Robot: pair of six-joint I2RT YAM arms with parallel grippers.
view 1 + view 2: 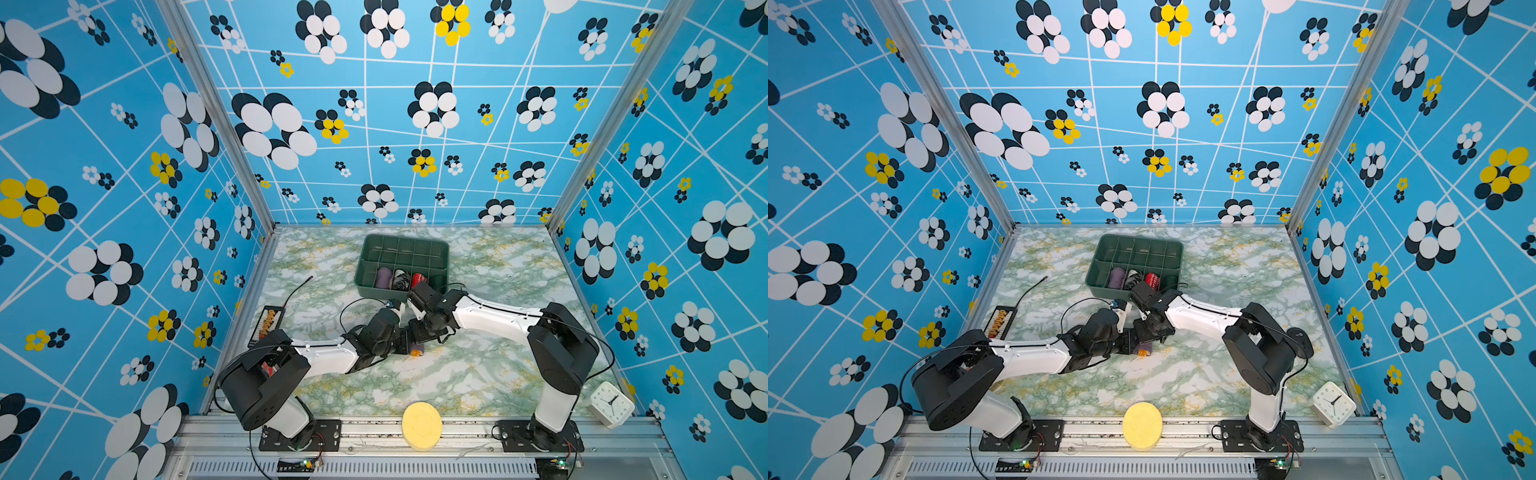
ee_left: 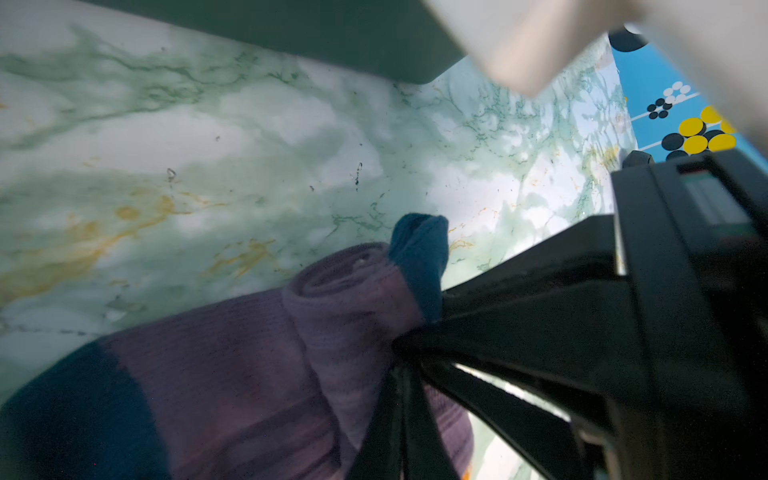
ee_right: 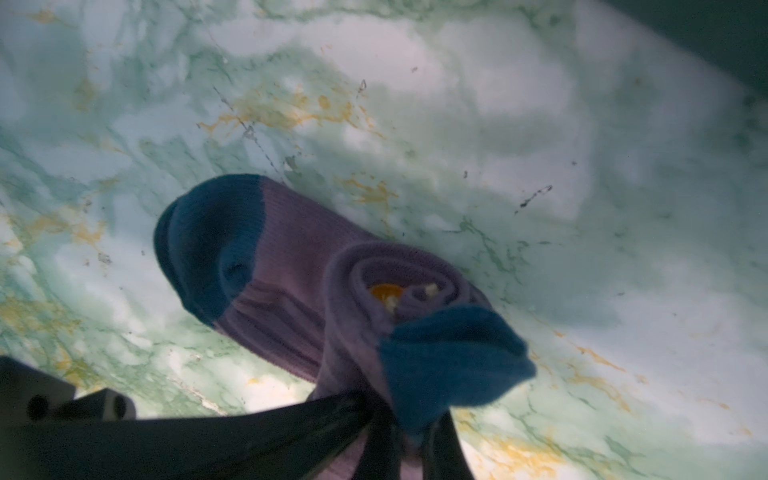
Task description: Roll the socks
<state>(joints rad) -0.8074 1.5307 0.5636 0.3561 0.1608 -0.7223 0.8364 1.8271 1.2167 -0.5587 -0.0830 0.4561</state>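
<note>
Lying mid-table on the green-veined marble-print tabletop (image 1: 478, 374), nearer than the dark green plastic divided bin (image 1: 441, 249), the part-rolled purple ribbed knit socks (image 3: 291, 249) are pinched by left gripper (image 2: 401, 365) and right gripper (image 3: 399, 411), both clamped tight.

Socks (image 3: 291, 266): ribbed knit cloth, matt, slightly fuzzy. Table (image 1: 478, 374): smooth marble-look top with a faint sheen. Bin (image 1: 360, 261) at twelve o'clock on the table — green moulded plastic, semi-matt. Rail (image 1: 374, 429) at six o'clock — bare brushed metal. Yellow pad (image 1: 422, 424): porous-looking, matt.
</note>
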